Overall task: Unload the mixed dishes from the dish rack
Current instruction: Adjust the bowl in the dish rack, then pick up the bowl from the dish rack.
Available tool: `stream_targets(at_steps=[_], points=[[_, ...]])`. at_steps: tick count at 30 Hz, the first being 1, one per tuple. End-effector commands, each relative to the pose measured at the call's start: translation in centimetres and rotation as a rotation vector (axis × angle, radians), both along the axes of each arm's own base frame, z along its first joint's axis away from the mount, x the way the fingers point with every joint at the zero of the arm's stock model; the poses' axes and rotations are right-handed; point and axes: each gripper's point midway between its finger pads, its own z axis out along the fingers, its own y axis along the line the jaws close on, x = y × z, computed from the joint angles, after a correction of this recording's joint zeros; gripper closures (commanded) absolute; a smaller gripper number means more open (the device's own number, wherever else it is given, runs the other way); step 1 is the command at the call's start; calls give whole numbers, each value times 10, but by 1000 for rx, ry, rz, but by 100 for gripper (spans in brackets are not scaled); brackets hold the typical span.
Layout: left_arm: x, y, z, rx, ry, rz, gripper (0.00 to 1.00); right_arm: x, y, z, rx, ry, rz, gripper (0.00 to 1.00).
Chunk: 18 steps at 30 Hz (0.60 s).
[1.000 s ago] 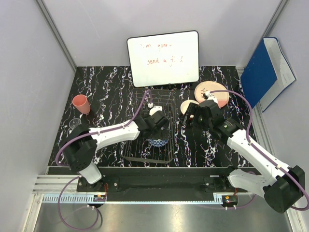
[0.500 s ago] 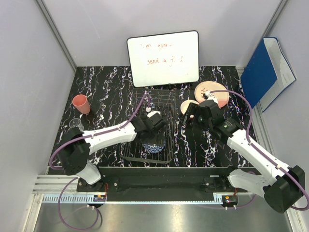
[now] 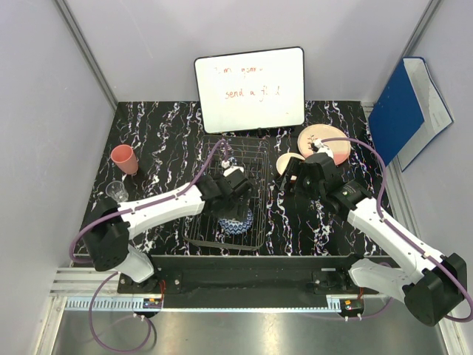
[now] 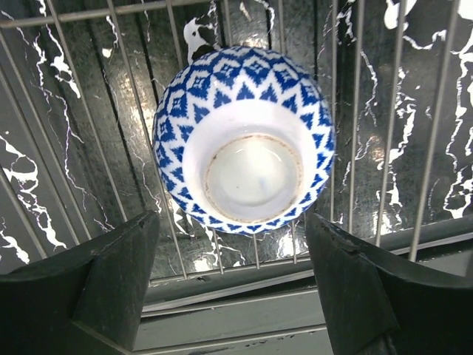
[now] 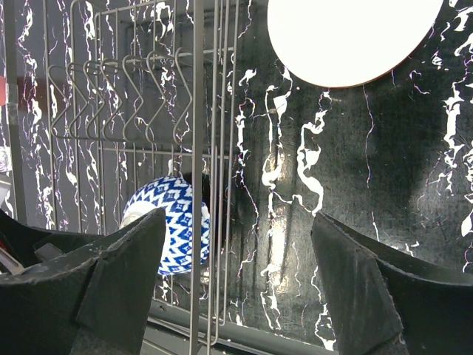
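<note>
L tool [image 3: 235, 191] is hovering over the near end of the dish rack [image 3: 250, 154]. Its jaws are standing wide, w/ one finger on each side of the blue-and-white bowl [image 3: 239, 221]. In the left wrist view that bowl is sitting base-up on the rack wires, foot ring facing the cam. Both fingers [image 4: 111, 281] are showing a gap to it, so they aren't touching and nothing is being gripped.

R tool [image 3: 301, 174] is hanging over the black veined surface [image 3: 166, 140] just right of the rack. Its jaws are also spread wide and holding nothing. In the right wrist view bare surface, the rack's edge wires and part of the blue-and-white bowl are showing betw. its fingers [image 5: 111, 281].

The cream bowl [image 3: 287, 162] is sitting on the surface just beyond the R tool, partly covered by it from above. The pale plate [image 3: 330, 142] is lying behind that, toward the far right corner, w/ the R arm's purple cable crossing over it.

The salmon-pink cup [image 3: 125, 158] is standing on the surface well left of the rack. The small clear glass [image 3: 114, 191] is standing just nearer than the cup.

A whiteboard [image 3: 250, 89] w/ red handwriting is leaning at the back, behind the rack. A blue folder [image 3: 403, 111] is propped at far right.
</note>
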Motion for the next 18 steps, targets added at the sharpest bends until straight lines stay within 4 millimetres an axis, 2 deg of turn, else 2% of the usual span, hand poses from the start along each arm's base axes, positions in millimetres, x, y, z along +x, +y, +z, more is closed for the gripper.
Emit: stream_targets(at_steps=[1,2,3,4,7,13,18], points=[[11,-11,18,-32,-46,-17,75,4,8,9,31,-34,11,13],[12,-12,15,-24,-40,-20,65,4,8,8,31,-32,13,13],[12,-12,14,-21,-40,-24,43,4,8,8,31,-34,11,13],[14,-13,14,-19,-43,-24,30,5,8,8,31,-34,10,13],[19,-14,11,2,-57,-18,11,4,8,7,28,-32,12,13],[24,-17,-3,43,-43,-28,18,4,7,2,21,-25,12,13],[27,-17,-4,48,-59,-19,24,3,8,-1,23,-18,14,13]])
